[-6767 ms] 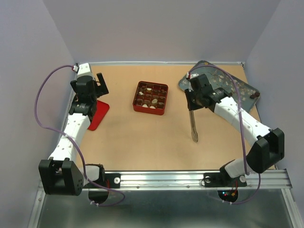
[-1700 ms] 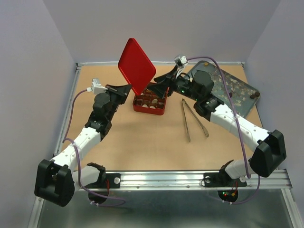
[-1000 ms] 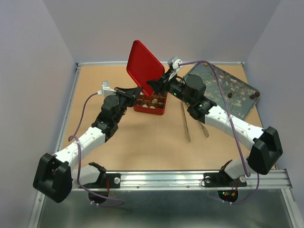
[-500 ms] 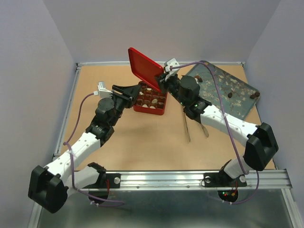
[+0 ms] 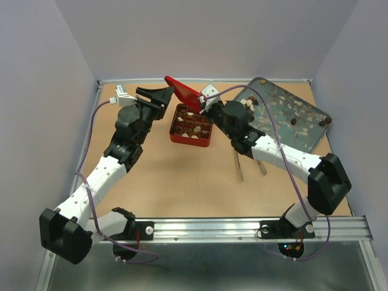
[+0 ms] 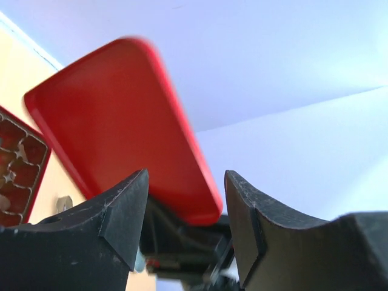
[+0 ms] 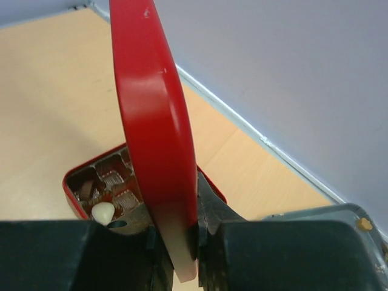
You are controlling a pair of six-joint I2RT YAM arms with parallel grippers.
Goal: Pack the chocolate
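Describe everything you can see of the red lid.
The red lid is a flat, glossy, plastic-looking square with rounded corners and a shallow rim. It is held tilted in the air above the far side of the open box, pinched at one edge by the shut right end effector. The left end effector stands open beside it, apparently not touching.
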